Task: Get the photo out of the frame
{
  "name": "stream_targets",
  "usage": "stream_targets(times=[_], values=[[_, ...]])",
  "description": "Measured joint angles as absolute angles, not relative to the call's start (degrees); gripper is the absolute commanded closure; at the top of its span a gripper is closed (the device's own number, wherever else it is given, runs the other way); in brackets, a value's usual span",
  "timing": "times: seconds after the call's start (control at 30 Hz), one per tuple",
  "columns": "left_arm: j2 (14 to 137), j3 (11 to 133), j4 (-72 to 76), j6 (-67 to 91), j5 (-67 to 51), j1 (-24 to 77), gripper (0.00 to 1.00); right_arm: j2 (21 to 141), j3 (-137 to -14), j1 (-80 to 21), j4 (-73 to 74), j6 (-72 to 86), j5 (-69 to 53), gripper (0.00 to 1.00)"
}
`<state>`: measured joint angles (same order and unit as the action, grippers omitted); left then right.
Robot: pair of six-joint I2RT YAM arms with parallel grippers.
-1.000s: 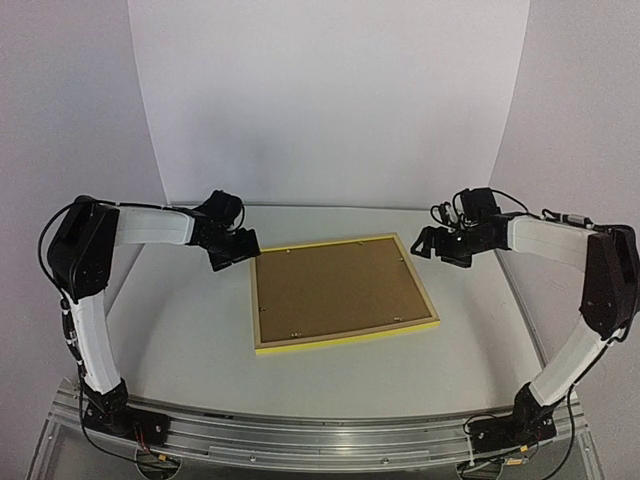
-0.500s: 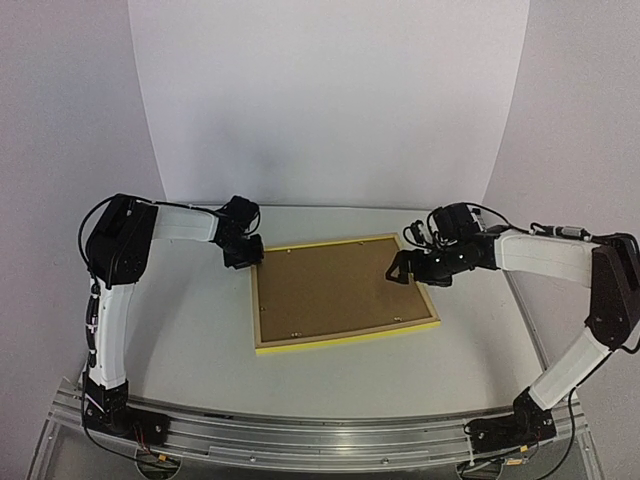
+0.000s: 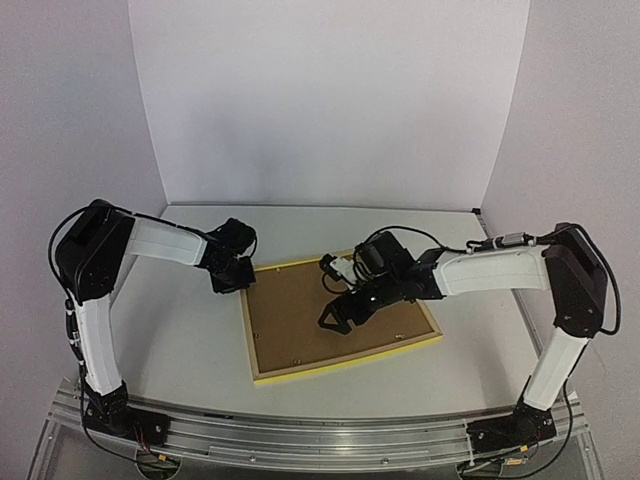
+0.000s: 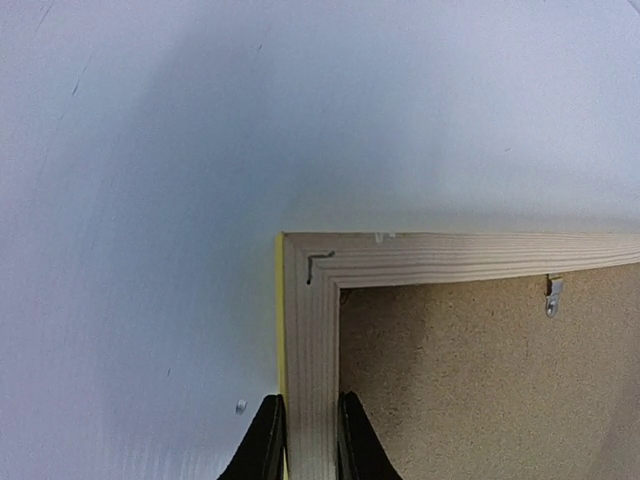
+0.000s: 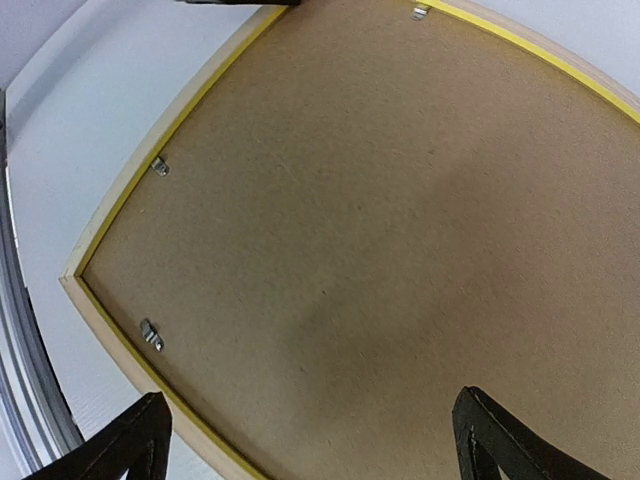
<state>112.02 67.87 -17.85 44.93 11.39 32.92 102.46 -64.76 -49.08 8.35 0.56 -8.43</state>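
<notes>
The frame lies face down on the white table, its yellow edge and pale wood back showing. A brown backing board fills it, so the photo is hidden. My left gripper is shut on the frame's left rail near the far left corner, one finger outside the rail and one inside on the board. My right gripper hangs open over the middle of the board, holding nothing. The frame's rail runs past its left finger.
Small metal tabs hold the backing board inside the frame's rim. A white backdrop wall stands behind the table. An aluminium rail carries both arm bases along the near edge.
My left gripper has shut onto the frame's left rail. My right arm has swung left from the frame's far right corner to over the board. The frame has turned slightly.
</notes>
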Motion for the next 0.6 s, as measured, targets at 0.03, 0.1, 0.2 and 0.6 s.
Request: stream_targets(times=[0.03, 0.1, 0.2, 0.6], values=[[110.62, 66.05, -18.06, 46.60, 12.08, 33.90, 1.00, 103.78, -65.35, -50.54, 7.71, -0.31, -8.61, 0.05], [107.89, 62.29, -18.02, 49.41, 13.30, 35.55, 1.00, 106.85, -66.81, -53.55, 6.03, -2.20, -8.99, 0.05], [104.30, 57.91, -18.47, 53.27, 13.95, 37.14, 1.00, 110.80, -68.96, -57.37, 4.06, -4.48, -9.05, 0.05], [99.20, 51.65, -18.49, 58.91, 14.37, 37.87, 1.00, 122.72, -77.69, -63.80, -0.18, -10.20, -5.72, 0.06]])
